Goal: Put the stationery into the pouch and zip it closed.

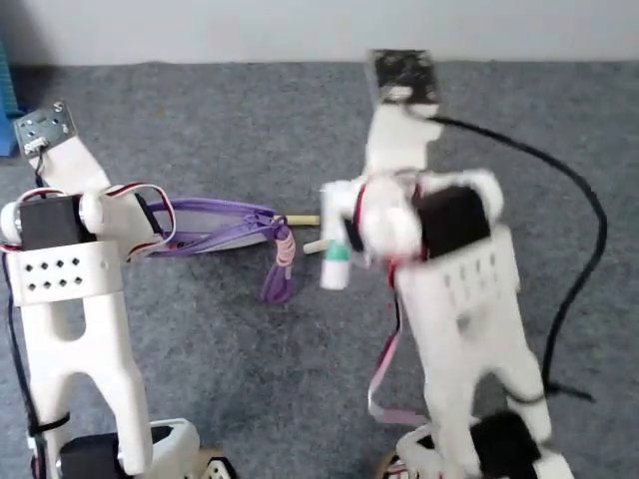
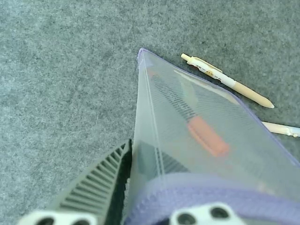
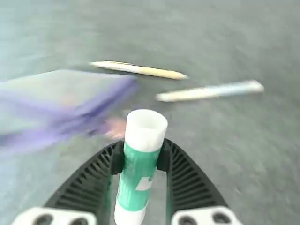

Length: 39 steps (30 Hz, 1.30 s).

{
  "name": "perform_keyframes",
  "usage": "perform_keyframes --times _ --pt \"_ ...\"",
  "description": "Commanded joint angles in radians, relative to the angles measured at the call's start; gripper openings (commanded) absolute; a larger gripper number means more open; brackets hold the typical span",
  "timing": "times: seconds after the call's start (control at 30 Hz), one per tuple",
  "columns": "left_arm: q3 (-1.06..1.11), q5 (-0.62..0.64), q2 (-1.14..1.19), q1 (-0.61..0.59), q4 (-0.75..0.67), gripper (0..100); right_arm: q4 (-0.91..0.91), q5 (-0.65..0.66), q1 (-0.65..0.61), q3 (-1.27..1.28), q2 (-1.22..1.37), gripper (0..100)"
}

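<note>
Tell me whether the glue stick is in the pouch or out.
Out. The right gripper holds the glue stick beside the pouch, not inside it.

The right arm's black ribbed gripper (image 3: 140, 151) clamps a green-and-white glue stick with a white cap (image 3: 142, 140) between its fingers, cap end tilted toward the camera. Beyond the cap lies a translucent pouch with purple edging (image 3: 61, 101) on the grey carpeted surface (image 3: 243, 154). Just beside the pouch's end lie a slim cream-yellow pen (image 3: 138, 70) and a pale blue and cream pen (image 3: 211, 91), apart from each other.
</note>
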Motion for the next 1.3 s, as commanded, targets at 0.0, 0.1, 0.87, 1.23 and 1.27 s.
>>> perform_keyframes --times 0.0,0.1,0.87,1.23,1.27 --pt "-0.018 0.009 0.015 0.002 0.015 1 -0.136 0.014 -0.119 -0.044 -0.107 0.8" --pt "-0.018 0.009 0.015 0.002 0.015 1 -0.28 0.068 -0.194 -0.043 -0.12 0.8" --pt "-0.018 0.009 0.015 0.002 0.015 1 -1.326 0.456 -0.323 0.715 -0.226 0.8" --pt "-0.018 0.009 0.015 0.002 0.015 1 -1.175 0.331 -0.314 0.847 -0.381 8.7" --pt "-0.018 0.009 0.015 0.002 0.015 1 -1.132 0.308 -0.306 0.847 -0.4 11.8"
